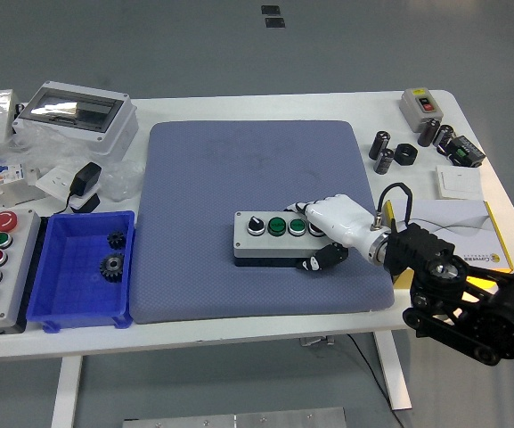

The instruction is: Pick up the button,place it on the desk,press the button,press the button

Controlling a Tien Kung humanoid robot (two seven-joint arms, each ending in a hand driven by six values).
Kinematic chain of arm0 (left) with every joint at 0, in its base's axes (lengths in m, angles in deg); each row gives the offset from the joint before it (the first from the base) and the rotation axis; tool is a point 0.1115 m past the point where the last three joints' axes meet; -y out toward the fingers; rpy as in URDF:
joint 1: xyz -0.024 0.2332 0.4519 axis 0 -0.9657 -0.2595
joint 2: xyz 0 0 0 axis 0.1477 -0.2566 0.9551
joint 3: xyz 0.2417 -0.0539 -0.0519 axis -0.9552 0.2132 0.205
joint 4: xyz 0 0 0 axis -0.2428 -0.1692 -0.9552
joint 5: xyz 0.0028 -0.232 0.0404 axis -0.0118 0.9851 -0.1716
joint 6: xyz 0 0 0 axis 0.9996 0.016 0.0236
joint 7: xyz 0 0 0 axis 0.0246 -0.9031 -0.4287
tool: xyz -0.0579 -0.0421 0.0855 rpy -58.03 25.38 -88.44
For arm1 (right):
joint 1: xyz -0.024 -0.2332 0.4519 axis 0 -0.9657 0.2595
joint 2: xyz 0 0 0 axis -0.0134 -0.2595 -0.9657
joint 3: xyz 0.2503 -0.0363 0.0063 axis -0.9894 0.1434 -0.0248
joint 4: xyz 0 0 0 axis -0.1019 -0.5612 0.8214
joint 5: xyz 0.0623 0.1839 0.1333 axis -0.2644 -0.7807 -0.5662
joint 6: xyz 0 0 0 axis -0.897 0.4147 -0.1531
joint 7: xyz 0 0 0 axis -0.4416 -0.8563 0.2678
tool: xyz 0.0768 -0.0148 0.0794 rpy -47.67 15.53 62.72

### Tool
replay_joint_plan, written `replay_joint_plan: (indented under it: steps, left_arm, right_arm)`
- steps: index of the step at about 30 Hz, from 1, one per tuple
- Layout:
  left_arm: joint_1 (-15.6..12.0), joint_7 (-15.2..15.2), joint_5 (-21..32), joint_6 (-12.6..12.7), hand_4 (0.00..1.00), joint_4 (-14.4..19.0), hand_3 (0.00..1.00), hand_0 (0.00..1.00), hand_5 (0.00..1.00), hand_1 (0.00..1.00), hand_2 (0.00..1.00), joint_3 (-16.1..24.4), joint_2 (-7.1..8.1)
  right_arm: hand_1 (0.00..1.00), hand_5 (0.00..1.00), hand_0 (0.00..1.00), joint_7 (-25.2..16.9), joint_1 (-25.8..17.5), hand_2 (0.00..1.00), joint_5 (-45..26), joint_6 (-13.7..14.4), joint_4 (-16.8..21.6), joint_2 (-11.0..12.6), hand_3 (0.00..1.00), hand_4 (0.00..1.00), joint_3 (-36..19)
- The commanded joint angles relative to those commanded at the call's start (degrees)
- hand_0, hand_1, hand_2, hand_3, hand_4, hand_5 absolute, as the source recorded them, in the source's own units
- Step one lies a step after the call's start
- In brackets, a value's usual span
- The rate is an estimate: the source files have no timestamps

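On the blue mat (239, 178) that covers the middle of the desk (328, 105), toward its near right part, sits the grey button box (274, 237), and your right hand (332, 227) is wrapped around its right end. The white fingers (308, 209) lie over the top of the box by the rightmost button, and the dark thumb (317, 261) presses the near side, so the hand is gripping the box. You cannot tell whether the base is fully down on the mat or a little raised.

Judging from this, the step in hand is setting the box down. Lower it flat, with both ends meeting the mat together, so it does not rock. Keep it clear of the mat's near edge. Loosen the thumb first, then lift the fingers straight up, so you do not drag the box sideways or push the rightmost button too early. The two green buttons (278, 225) and the black selector knob (255, 225) face up, ready for pressing. Your left arm is not in view.
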Motion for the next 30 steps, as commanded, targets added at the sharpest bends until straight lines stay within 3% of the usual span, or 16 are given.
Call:
replay_joint_plan:
  steps: [1,6,7,14,24,25,30]
  left_arm:
    - [0.0,0.0,0.0,0.0,0.627,0.0,0.587,0.639,0.129,0.546,0.621,0.0,0.0]
    - [0.1,0.0,0.0,0.0,0.627,0.0,0.587,0.639,0.129,0.546,0.621,0.0,0.0]
    - [0.1,0.1,0.0,0.0,0.628,0.0,0.587,0.639,0.134,0.547,0.621,0.0,0.01]
    - [0.0,-0.1,-0.2,-0.1,0.628,-0.1,0.586,0.639,0.135,0.547,0.621,0.1,-0.09]
    - [-0.2,0.0,-0.1,-0.2,0.628,-0.1,0.586,0.639,0.135,0.548,0.621,-0.2,-0.11]
    - [-0.2,-0.1,-0.1,-0.2,0.63,-0.1,0.586,0.639,0.133,0.547,0.621,-0.2,-0.13]
    - [-0.2,-0.1,-0.2,-0.3,0.63,-0.1,0.586,0.639,0.133,0.547,0.621,-0.3,-0.18]
  right_arm:
    - [0.881,0.145,0.875,-0.1,0.0,0.913,-0.1,0.1,0.0,0.1,0.942,0.201,0.0]
    - [0.881,0.145,0.875,-0.9,0.1,0.913,-0.8,0.0,0.2,0.4,0.942,0.201,-0.1]
    - [0.977,0.166,0.998,-1.4,0.1,0.988,-1.0,-0.5,0.1,0.4,0.998,0.36,-0.3]
    - [0.991,0.142,0.998,-5.5,0.0,0.995,-3.5,-3.6,0.6,0.8,0.998,0.401,-2.1]
    - [0.997,0.139,0.998,-6.9,-0.4,0.997,-9.6,-6.4,2.1,1.9,0.998,0.449,-3.3]
    - [0.998,0.15,0.998,-7.0,-0.4,0.998,-10.2,-6.6,2.3,2.0,0.998,0.568,-3.4]
    - [0.998,0.15,0.998,-7.5,-0.4,0.998,-12.5,-7.3,3.8,3.4,0.998,0.568,-4.1]
